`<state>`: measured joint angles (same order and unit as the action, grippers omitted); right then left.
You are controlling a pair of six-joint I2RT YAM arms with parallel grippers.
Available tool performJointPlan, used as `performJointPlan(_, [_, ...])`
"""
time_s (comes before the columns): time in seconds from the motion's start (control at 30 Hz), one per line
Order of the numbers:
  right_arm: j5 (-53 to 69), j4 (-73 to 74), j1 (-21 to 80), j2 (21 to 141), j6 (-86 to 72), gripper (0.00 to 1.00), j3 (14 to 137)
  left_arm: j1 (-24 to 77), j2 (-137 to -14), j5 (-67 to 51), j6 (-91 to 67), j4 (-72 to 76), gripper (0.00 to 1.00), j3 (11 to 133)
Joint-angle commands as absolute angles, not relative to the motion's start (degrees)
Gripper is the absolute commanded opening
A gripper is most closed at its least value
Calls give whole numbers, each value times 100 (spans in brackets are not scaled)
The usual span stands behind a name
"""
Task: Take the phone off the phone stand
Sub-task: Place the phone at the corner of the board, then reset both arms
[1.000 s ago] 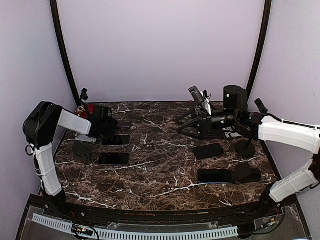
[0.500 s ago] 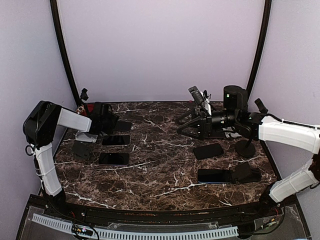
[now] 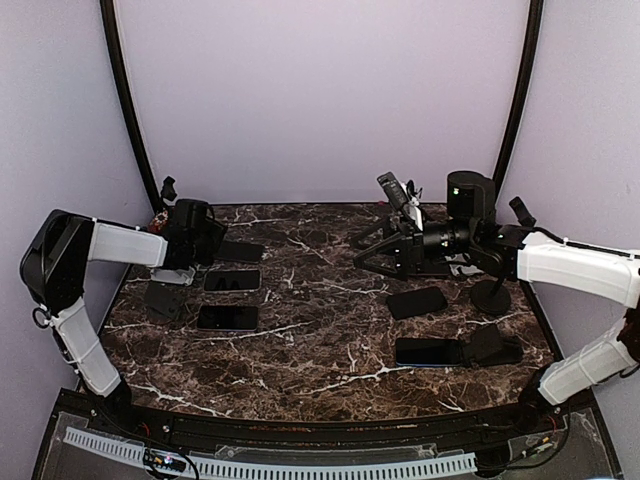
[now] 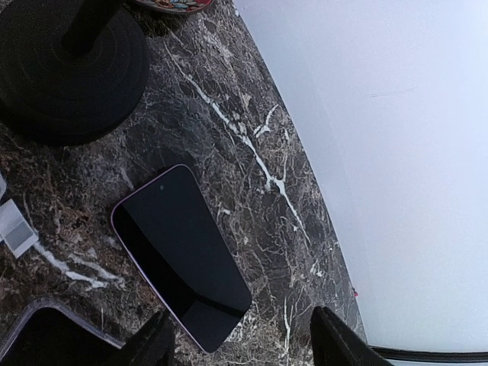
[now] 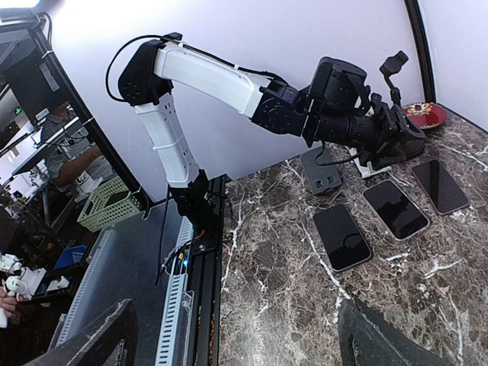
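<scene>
Closest to you, far to the right of the phone stand point(image 3: 410, 213), a dark phone point(image 3: 428, 351) lay flat on the marble table point(image 3: 320, 340), next to a low black holder point(image 3: 492, 344). A little nearer the stand lay a second flat phone point(image 3: 417, 302). Your right claw point(image 3: 356, 252) hung far to the right of the stand with its fingers wide apart and nothing in them. Right beside the stand, your left claw point(image 4: 240, 347) was open too, over a pink-edged phone point(image 4: 181, 255) that lay flat and free. The phone was out of the stand.
</scene>
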<state>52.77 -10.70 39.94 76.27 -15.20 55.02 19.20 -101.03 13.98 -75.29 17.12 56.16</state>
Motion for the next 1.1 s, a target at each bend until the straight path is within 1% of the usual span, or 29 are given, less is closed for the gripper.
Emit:
performJointPlan(0.0, [5220,-1256,3955,7510,-1555,93,5458,2058,-9580,1767,-7465,1373,63,5374])
performJointPlan(0.1, [5121,-1262,3955,7419,-1563,99,5420,2204,-9273,1943,-7185,1176,64,5308])
performJointPlan(0.27, [4850,-1114,3950,7272,-1508,99,5388,2581,-8526,2371,-6271,919,72,5158])
performJointPlan(0.37, [4662,-1075,3901,7236,-1554,99,5379,2730,-8169,2196,-5594,672,80,5189])
performJointPlan(0.5, [4373,-1077,3765,7274,-1772,99,5411,2823,-7890,1711,-4750,281,98,5312])
performJointPlan(0.67, [3420,-949,3612,7270,-2108,99,5489,2834,-7669,959,-3584,297,99,5353])
performJointPlan(0.9, [1700,-505,3569,7243,-2335,99,5635,2885,-7817,-151,-1749,-263,99,6118])
performJointPlan(1.07, [719,-468,3560,7169,-2343,99,5431,3017,-7648,-231,-895,-194,99,5988])
